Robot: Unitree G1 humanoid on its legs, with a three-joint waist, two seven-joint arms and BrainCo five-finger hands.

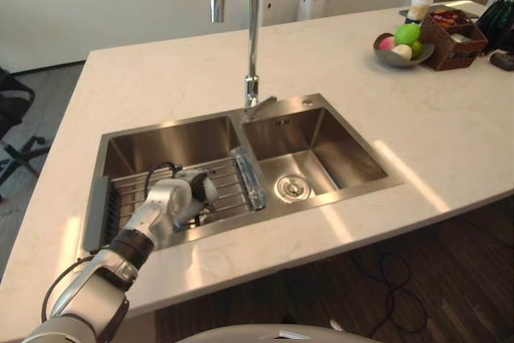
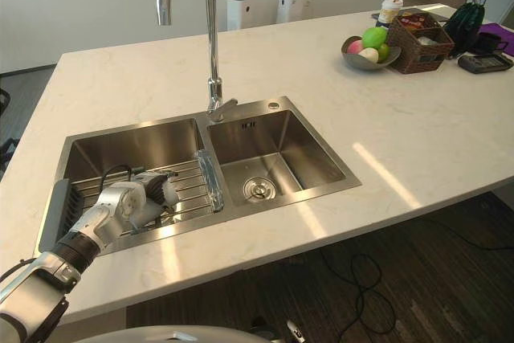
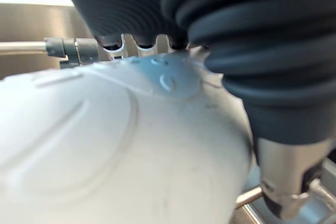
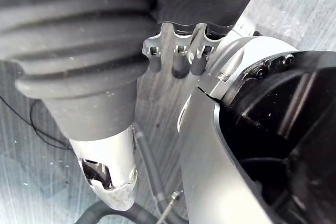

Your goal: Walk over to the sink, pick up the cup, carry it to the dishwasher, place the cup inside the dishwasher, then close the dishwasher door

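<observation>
Reaching for a pale, faintly embossed cup point(image 3: 105, 145), the left hand point(image 1: 173, 202) is open round it above the sink's point(image 1: 353, 158) wire rack point(image 1: 229, 178).

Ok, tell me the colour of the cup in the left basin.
The rounded cup is white, with a faint bluish patch; clearest in the left wrist view.

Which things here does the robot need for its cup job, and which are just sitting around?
For the job: cup, between the left hand's open fingers; sink and its rack.

Just lying about: tap, fruit bowl, wicker basket, paper cup, dark vase. The right hand hangs idle.
</observation>
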